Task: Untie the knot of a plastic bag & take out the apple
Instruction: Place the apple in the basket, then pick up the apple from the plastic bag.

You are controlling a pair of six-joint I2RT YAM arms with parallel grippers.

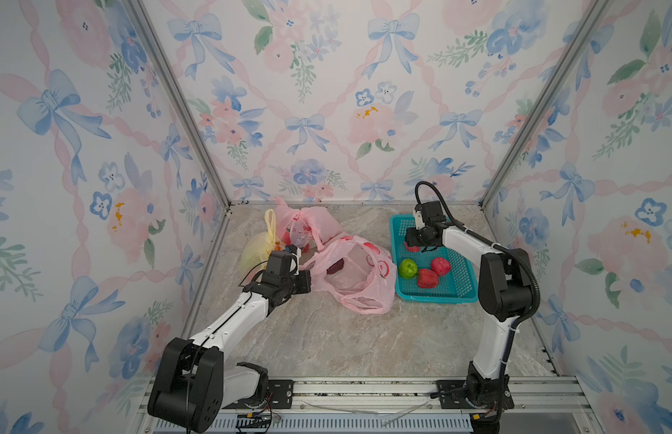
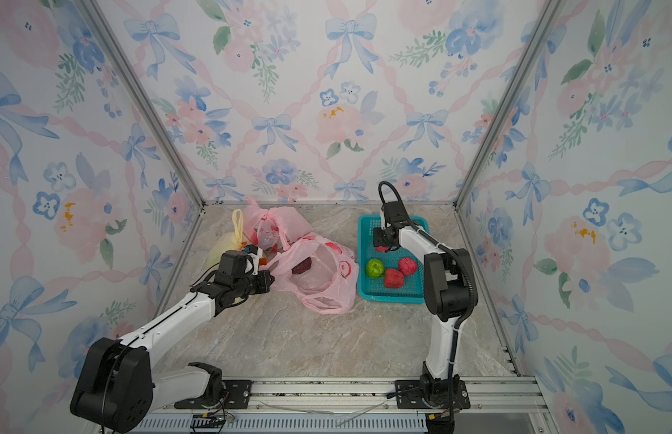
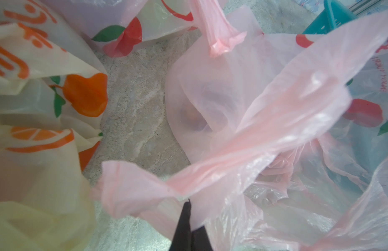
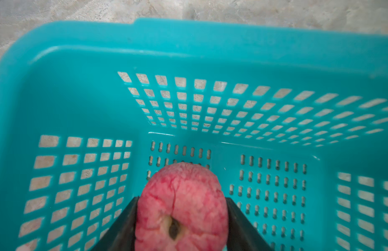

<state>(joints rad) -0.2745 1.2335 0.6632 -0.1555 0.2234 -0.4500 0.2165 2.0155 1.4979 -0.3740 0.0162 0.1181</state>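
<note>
Right gripper (image 4: 181, 219) astride red apple (image 4: 181, 208) inside teal basket (image 4: 80, 65), left gripper (image 3: 189, 226) pinching pink bag (image 3: 210, 173)

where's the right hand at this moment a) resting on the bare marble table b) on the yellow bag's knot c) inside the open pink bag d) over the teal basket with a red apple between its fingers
d: the right wrist view shows the right hand with a pinkish-red apple between its dark fingers, above the floor of the teal perforated plastic basket; in a top view that hand sits over the basket's far end.
</note>
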